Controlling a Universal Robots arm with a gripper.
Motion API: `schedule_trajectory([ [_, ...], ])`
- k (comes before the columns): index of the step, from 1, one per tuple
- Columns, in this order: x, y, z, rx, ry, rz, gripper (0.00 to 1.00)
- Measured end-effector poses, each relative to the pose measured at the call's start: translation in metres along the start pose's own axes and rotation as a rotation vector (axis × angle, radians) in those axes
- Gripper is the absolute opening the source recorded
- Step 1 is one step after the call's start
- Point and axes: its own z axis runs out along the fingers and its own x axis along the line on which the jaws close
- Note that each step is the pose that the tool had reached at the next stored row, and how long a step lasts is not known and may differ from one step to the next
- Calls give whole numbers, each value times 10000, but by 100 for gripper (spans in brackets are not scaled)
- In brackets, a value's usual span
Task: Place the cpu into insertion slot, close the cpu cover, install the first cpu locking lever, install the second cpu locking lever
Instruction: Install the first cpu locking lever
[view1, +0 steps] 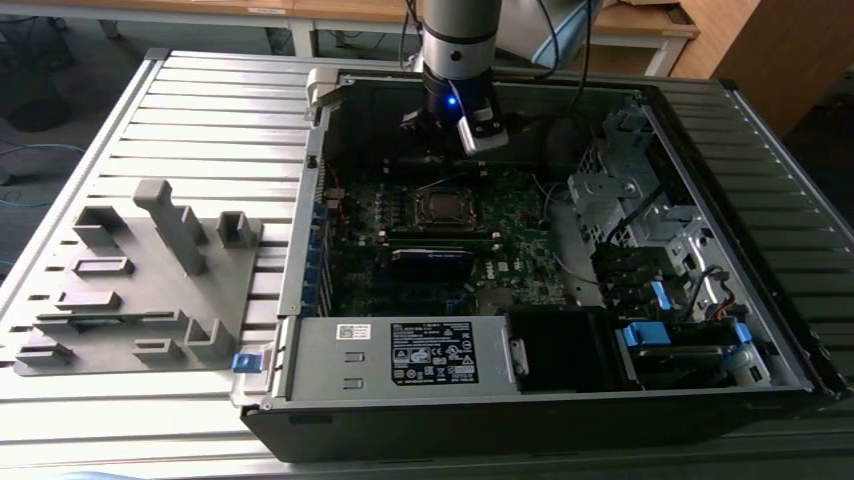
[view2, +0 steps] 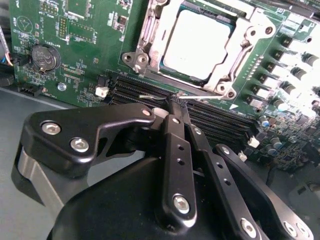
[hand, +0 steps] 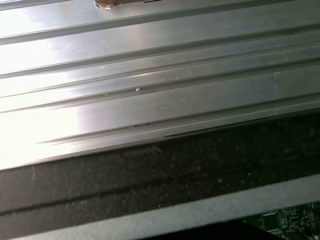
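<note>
The slotted bench (view1: 200, 110) carries the open computer case (view1: 534, 400), and the jaws hang inside it over the motherboard (view2: 80, 30). Just beyond their tips, the cpu cover (view2: 247, 40) lies shut over the cpu (view2: 197, 42), which is seated in the insertion slot. The jaws are clenched, with a thin locking lever (view2: 150, 97) at their tips; I cannot tell whether they grip it. The first lever step seems in hand, and it likely needs a firm press down and a tuck under its catch.

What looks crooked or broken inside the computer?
Nothing stands out. The cpu lies flat and straight, the cpu cover sits squarely around it, and nothing on the motherboard looks spilled or damaged.
</note>
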Motion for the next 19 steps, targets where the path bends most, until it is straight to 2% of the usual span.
schedule_trajectory([
  [3, 0, 1, 1, -4, -15, 1, 11],
  [5, 1, 0, 2, -23, -107, -6, 11],
  [8, 5, -1, 4, -55, -278, -22, 11],
  [14, 37, -8, 18, -92, -448, -37, 11],
  [19, 54, -15, 48, -129, -630, -52, 11],
])
